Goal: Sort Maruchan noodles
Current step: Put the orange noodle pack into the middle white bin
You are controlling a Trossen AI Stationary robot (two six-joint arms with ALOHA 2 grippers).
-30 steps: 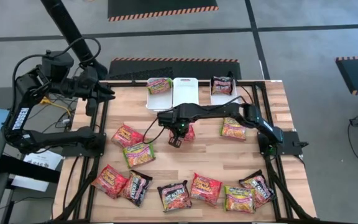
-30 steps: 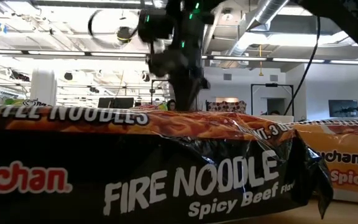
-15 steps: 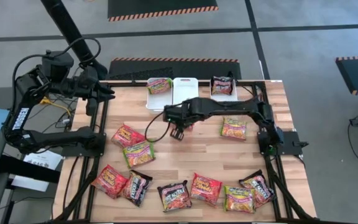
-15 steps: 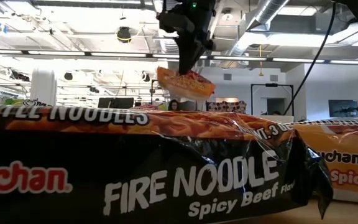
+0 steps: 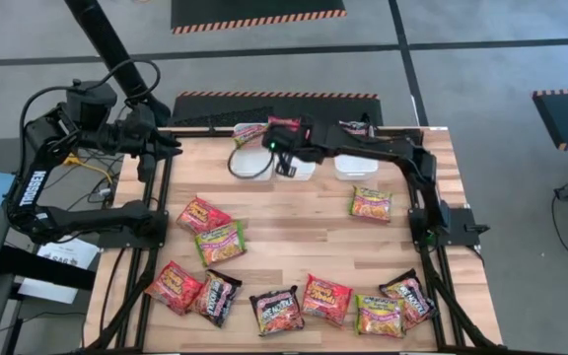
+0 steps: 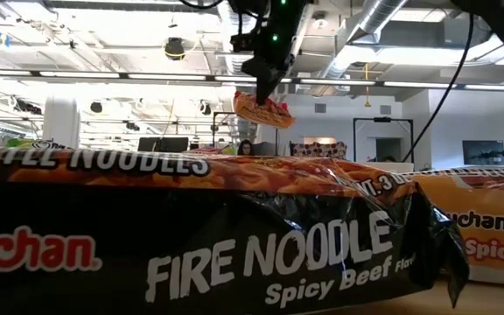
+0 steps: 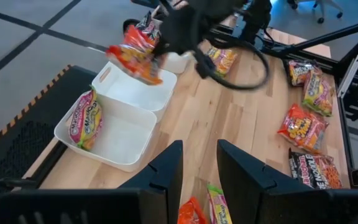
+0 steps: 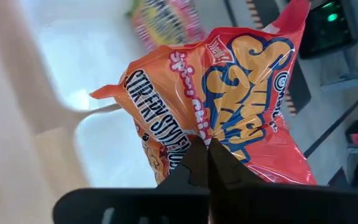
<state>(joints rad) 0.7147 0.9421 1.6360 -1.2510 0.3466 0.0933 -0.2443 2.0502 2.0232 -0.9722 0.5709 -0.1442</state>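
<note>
Clamping a red-orange packet in its jaws, right gripper hovers over white bins (left's apart).

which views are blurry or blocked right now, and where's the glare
Low view: a black packet up against the lens blocks most of the table. Right wrist view: the held red-orange packet is sharp with glare streaks, the bins behind it blurred. Left wrist view: the carried packet is motion-smeared. High view: evenly lit.

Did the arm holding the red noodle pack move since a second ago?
Yes. The right end effector, shut on the red noodle pack, went from mid-table up to the white bins at the far edge.
</note>
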